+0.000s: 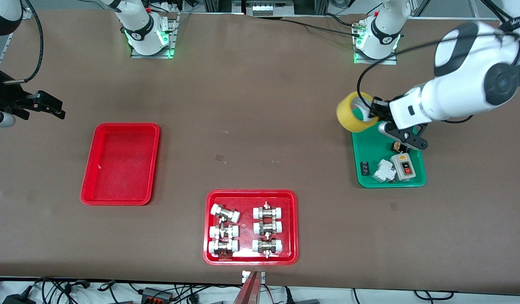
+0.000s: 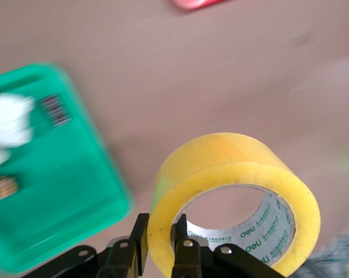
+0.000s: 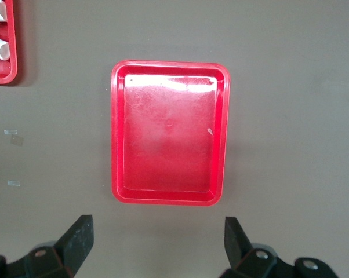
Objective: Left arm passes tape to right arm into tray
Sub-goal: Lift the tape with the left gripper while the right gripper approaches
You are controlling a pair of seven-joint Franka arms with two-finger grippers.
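Observation:
My left gripper is shut on the wall of the yellowish tape roll, one finger inside the pale core and one outside. It holds the roll in the air over the edge of the green tray. The left wrist view shows the same grip on the tape. The plain red tray lies at the right arm's end of the table, with nothing in it. My right gripper is open and empty, up over the table beside that tray. In the right wrist view the gripper hangs just off the tray's short edge.
The green tray, also in the left wrist view, holds a switch box and small parts. A red tray with white-capped metal fittings lies near the front camera at mid-table; its corner shows in the right wrist view.

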